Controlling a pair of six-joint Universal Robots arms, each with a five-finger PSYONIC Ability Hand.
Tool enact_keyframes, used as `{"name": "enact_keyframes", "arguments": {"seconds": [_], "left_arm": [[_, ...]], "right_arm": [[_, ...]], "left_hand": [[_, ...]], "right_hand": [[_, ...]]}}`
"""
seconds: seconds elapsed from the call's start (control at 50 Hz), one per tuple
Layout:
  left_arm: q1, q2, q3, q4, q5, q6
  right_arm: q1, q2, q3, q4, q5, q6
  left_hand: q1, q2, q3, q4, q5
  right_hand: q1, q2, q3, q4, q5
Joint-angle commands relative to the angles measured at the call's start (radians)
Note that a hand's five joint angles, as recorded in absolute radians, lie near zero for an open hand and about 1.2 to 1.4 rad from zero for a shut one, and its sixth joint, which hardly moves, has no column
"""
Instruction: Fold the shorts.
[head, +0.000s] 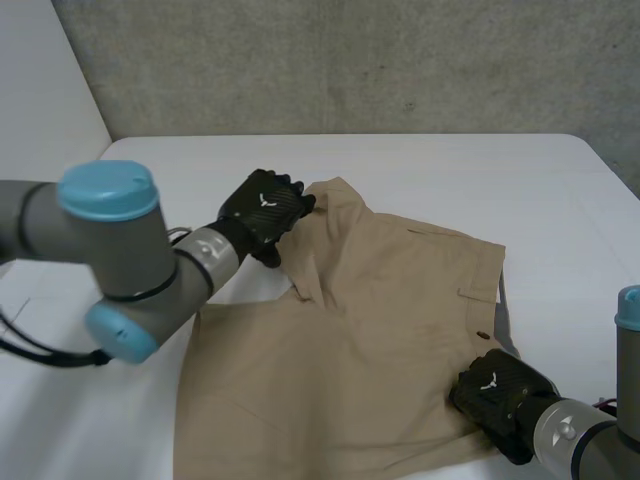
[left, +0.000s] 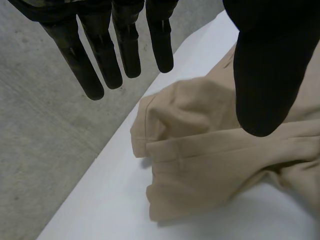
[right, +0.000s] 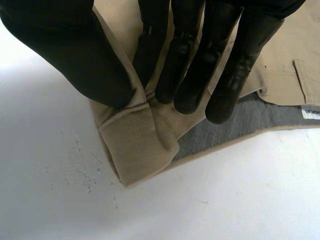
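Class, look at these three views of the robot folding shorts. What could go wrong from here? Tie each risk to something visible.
1. The left hand is open above the far corner of the shorts, gripping nothing; if the right hand lifts alone, the fold may skew.
2. The right hand pinches just a small tuck at the near corner, so the cloth could slip out.
3. The far corner lies bunched, so creases may get folded in.

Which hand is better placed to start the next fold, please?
Right: the right hand pinches a corner of the shorts; the left hand hovers open over another corner, holding nothing.
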Motion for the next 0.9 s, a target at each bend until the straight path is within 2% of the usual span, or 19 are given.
{"name": "enact_keyframes", "arguments": {"seconds": [0.02, 0.08, 0.12, 0.14, 0.16, 0.18, 0.2, 0.26, 0.32, 0.44, 0.6, 0.64, 0.66, 0.72, 0.82, 0.9], "left_arm": [[0.024, -0.284, 0.287, 0.008, 0.0, -0.001], [0.026, -0.353, 0.355, 0.009, 0.0, 0.02], [0.026, -0.39, 0.39, 0.009, -0.006, 0.062], [0.026, -0.398, 0.4, 0.009, -0.014, 0.08], [0.024, -0.41, 0.416, 0.008, -0.021, 0.12], [0.024, -0.412, 0.421, 0.008, -0.029, 0.137], [0.024, -0.412, 0.421, 0.008, -0.043, 0.157], [0.018, -0.412, 0.415, 0.002, -0.176, 0.229], [0.01, -0.404, 0.384, -0.006, -0.271, 0.278], [-0.011, -0.319, 0.257, -0.002, -0.38, 0.347], [-0.036, -0.237, 0.163, 0.0, -0.518, 0.346], [-0.045, -0.234, 0.157, -0.001, -0.518, 0.341], [-0.056, -0.233, 0.15, -0.002, -0.518, 0.34], [-0.08, -0.22, 0.124, 0.003, -0.523, 0.34], [-0.083, -0.092, 0.035, 0.005, -0.537, 0.315], [-0.08, 0.071, -0.105, 0.006, -0.551, 0.206]], "right_arm": [[0.002, 0.001, 0.019, -0.038, -0.018, 0.015], [0.0, 0.003, 0.024, -0.046, -0.021, 0.017], [0.002, 0.003, 0.026, -0.052, -0.021, 0.021], [0.002, 0.003, 0.026, -0.055, -0.021, 0.023], [0.0, 0.003, 0.027, -0.06, -0.021, 0.027], [0.0, 0.003, 0.027, -0.061, -0.021, 0.03], [0.0, 0.003, 0.027, -0.064, -0.021, 0.032], [-0.001, 0.003, 0.026, -0.064, -0.021, 0.032], [0.0, 0.003, 0.026, -0.064, -0.021, 0.03], [0.002, 0.001, 0.027, -0.064, -0.023, 0.032], [0.002, 0.001, 0.029, -0.066, -0.023, 0.044], [0.002, 0.001, 0.029, -0.068, -0.024, 0.052], [0.002, 0.0, 0.027, -0.071, -0.029, 0.063], [0.002, -0.002, 0.027, -0.086, -0.041, 0.087], [0.0, -0.003, 0.019, -0.109, -0.061, 0.133], [-0.017, -0.002, 0.012, -0.133, -0.073, 0.182]], "left_hand": [[0.086, 0.083, 0.082, 0.077, 0.073], [0.103, 0.101, 0.1, 0.094, 0.09], [0.238, 0.235, 0.234, 0.229, 0.225], [0.334, 0.332, 0.331, 0.325, 0.322], [0.676, 0.673, 0.672, 0.666, 0.663], [0.882, 0.88, 0.879, 0.873, 0.869], [0.945, 0.942, 0.941, 0.936, 0.932], [0.946, 0.943, 0.942, 0.937, 0.933], [0.946, 0.943, 0.942, 0.937, 0.933], [0.946, 0.943, 0.942, 0.937, 0.933], [0.946, 0.943, 0.942, 0.937, 0.933], [0.946, 0.943, 0.942, 0.937, 0.933], [0.827, 0.824, 0.823, 0.818, 0.814], [-0.242, -0.245, -0.246, -0.252, -0.255], [-0.205, -0.208, -0.209, -0.214, -0.218], [-0.187, -0.19, -0.191, -0.196, -0.2]], "right_hand": [[0.406, 0.218, 0.216, 0.206, 0.231], [0.406, 0.218, 0.216, 0.206, 0.231], [0.406, 0.218, 0.216, 0.206, 0.231], [0.406, 0.218, 0.216, 0.206, 0.231], [0.406, 0.218, 0.216, 0.206, 0.231], [0.406, 0.218, 0.216, 0.206, 0.231], [0.406, 0.218, 0.216, 0.206, 0.231], [0.406, 0.218, 0.216, 0.206, 0.231], [0.406, 0.218, 0.216, 0.206, 0.231], [0.406, 0.218, 0.216, 0.206, 0.231], [0.406, 0.218, 0.216, 0.206, 0.231], [0.406, 0.218, 0.216, 0.206, 0.231], [0.406, 0.218, 0.216, 0.206, 0.231], [0.406, 0.218, 0.216, 0.206, 0.231], [0.406, 0.218, 0.216, 0.206, 0.231], [0.406, 0.218, 0.216, 0.206, 0.231]]}}
